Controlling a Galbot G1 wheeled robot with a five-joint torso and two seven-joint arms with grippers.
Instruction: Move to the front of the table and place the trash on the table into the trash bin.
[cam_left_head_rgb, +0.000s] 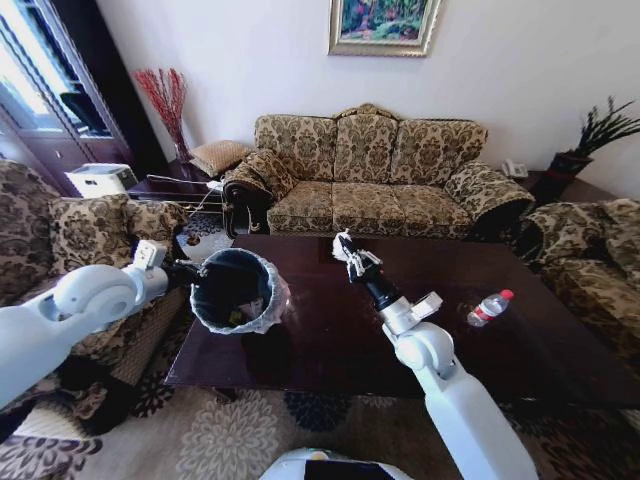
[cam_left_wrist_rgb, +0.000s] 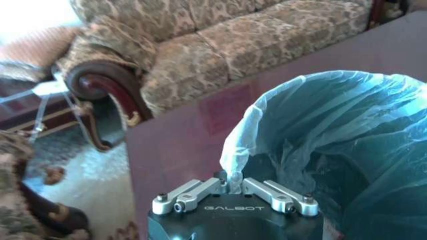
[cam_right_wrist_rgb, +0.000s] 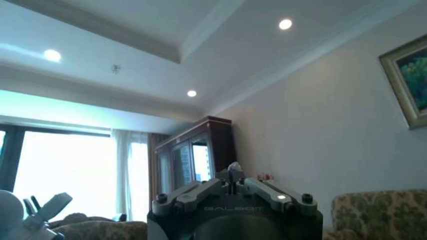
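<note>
Your left gripper (cam_left_wrist_rgb: 233, 186) sits at the left end of the table (cam_left_head_rgb: 330, 340), its fingers pinched together on a fold of the whitish liner of the trash bin (cam_left_head_rgb: 236, 291). In the left wrist view the liner (cam_left_wrist_rgb: 333, 145) balloons up just past the knuckles, and the pinched fold rises straight out of the closed tips. The bin stands on the tabletop at that end, mouth up; a small yellowish bit (cam_left_head_rgb: 235, 318) lies inside near the bottom, though the dark interior makes it hard to tell what else is in there.

Your right gripper (cam_left_head_rgb: 345, 247) is raised above the middle of the table, toward the sofa (cam_left_head_rgb: 370, 175) side, arm reaching forward from the lower right. It points upward: the right wrist view looks at ceiling, a tall cabinet (cam_right_wrist_rgb: 193, 162) and a framed picture (cam_right_wrist_rgb: 408, 80). The fingers are drawn close together, and something small and pale stands between the tips (cam_right_wrist_rgb: 233, 167); from the head view a whitish crumple shows at the same spot, probably a piece of paper trash, but you can't identify it.

A clear red-capped water bottle (cam_left_head_rgb: 489, 308) stands upright on the right part of the table, well apart from both grippers and the bin.
</note>
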